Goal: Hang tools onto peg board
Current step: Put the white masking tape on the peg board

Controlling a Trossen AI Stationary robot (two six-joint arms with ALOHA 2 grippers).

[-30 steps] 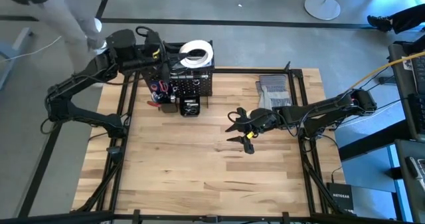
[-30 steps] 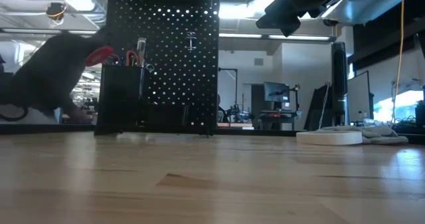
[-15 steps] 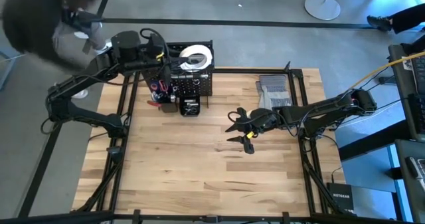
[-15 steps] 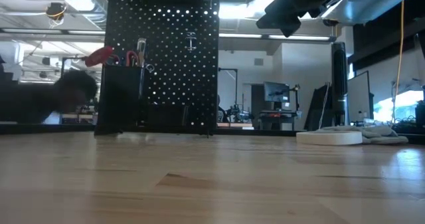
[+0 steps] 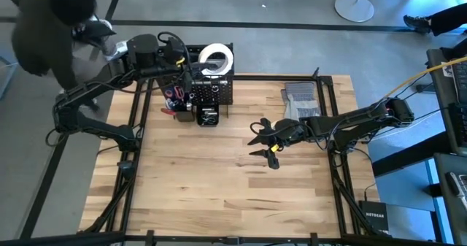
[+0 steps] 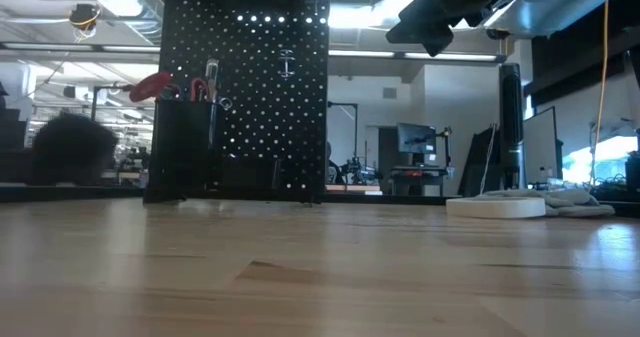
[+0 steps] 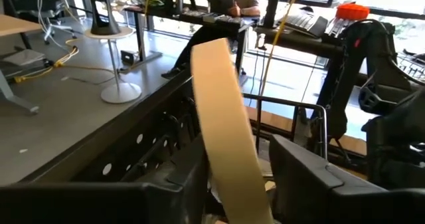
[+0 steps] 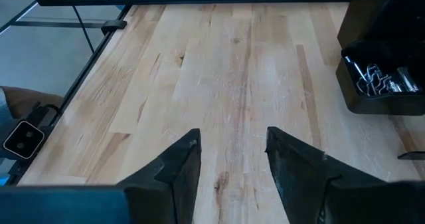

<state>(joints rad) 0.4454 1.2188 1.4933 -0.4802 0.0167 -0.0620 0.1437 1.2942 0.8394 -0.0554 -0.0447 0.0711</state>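
The white ring-shaped tape roll [image 5: 216, 58] sits at the top of the upright black perforated metal peg board [image 5: 209, 90], between the spread fingers of the left pincer [image 7: 239, 177], apparently being released there. The right pincer [image 5: 261, 140] hovers spread above the wooden table [image 5: 219, 180], idle.

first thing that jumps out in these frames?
The white tape roll at the top of the upright black perforated peg board, far-left table edge, with the left gripper beside it, its fingers flanking the roll. Next, the right gripper hanging open over bare wood mid-table, and a person in dark clothing beyond the far-left corner.
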